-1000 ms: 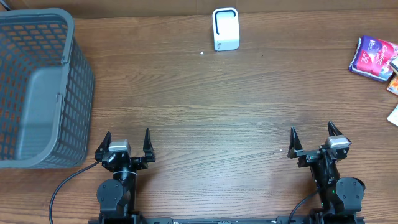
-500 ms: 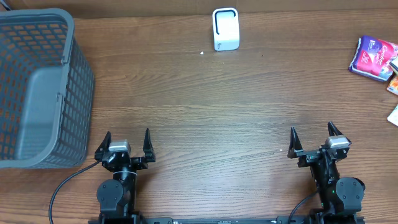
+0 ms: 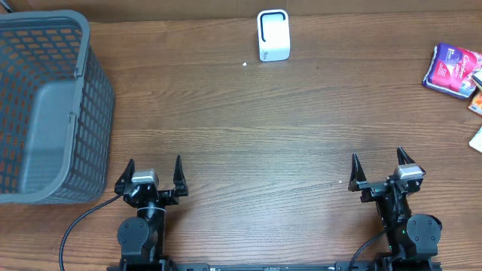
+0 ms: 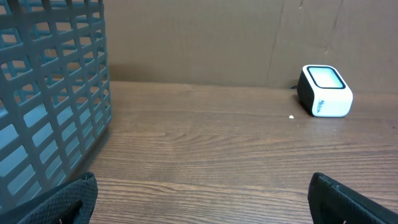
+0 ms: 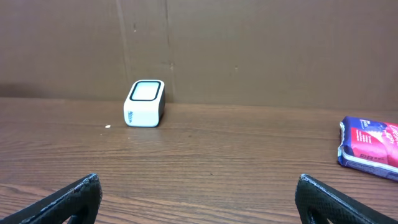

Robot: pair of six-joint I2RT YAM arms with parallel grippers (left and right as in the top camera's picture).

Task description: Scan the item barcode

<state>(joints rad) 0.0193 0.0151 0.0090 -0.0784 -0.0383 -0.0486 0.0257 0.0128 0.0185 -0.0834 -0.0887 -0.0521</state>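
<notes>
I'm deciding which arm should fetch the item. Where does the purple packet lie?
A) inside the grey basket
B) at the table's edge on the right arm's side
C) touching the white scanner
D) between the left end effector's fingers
B: the purple packet lies at the right-hand edge of the table, well apart from the white scanner and the grey basket.

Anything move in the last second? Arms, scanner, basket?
Nothing visibly changed. The left hand and right hand stay open and empty, parked at the near side; the scanner, basket and purple packet sit where they were.
</notes>
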